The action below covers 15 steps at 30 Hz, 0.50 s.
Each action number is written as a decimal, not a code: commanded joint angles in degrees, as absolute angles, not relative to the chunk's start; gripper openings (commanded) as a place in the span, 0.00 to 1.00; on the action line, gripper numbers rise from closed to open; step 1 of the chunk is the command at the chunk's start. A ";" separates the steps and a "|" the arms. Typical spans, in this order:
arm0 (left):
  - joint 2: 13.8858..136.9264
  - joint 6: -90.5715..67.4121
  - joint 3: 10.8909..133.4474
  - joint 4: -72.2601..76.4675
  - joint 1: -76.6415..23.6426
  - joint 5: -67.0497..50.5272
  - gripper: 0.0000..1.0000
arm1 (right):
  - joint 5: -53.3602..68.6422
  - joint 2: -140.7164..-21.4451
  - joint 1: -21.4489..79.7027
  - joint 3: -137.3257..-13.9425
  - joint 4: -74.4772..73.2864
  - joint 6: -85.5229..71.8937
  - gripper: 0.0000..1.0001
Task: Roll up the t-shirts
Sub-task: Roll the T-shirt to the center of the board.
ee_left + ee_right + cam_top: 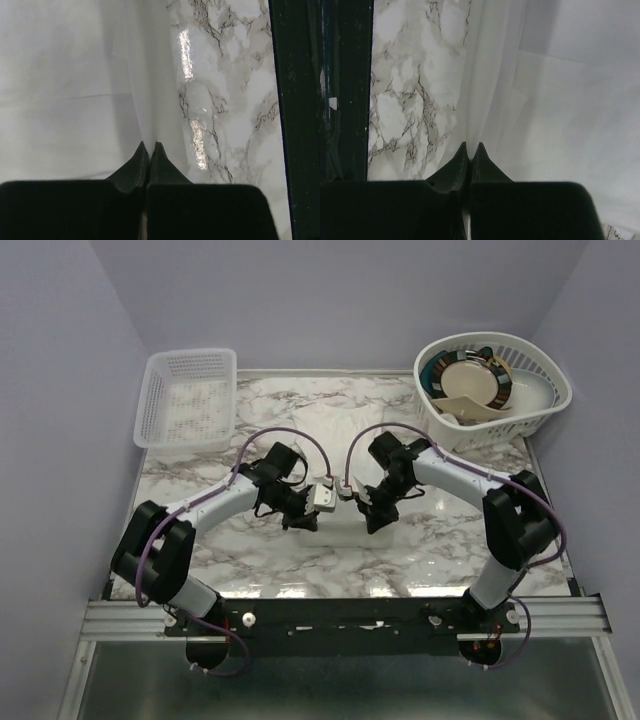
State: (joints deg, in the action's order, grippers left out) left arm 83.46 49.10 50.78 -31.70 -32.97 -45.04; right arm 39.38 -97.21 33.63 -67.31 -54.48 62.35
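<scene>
White t-shirt edge pinched by left gripper and right gripper, marble table beside it.

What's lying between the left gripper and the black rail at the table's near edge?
In the left wrist view, the left gripper is shut on a fold of the t-shirt; past it, only bare marble table reaches the black rail.

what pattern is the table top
The table top is white marble with dark grey veins, clearest in the top external view.

Black-and-white arms — purple cables
</scene>
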 commanded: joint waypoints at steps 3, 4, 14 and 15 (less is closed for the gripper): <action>92.71 59.67 58.78 -45.16 -28.05 -48.08 0.00 | 40.69 -105.37 30.32 -73.12 -68.11 69.52 0.06; 94.99 61.50 59.84 -46.31 -27.69 -48.08 0.00 | 40.52 -105.90 30.24 -73.30 -68.12 69.70 0.07; 101.51 65.39 65.92 -51.77 -25.75 -48.43 0.00 | 39.12 -112.76 29.71 -78.57 -70.22 70.31 0.08; 101.69 65.48 65.83 -51.77 -25.66 -48.08 0.00 | 39.02 -113.89 29.71 -79.10 -70.49 70.49 0.08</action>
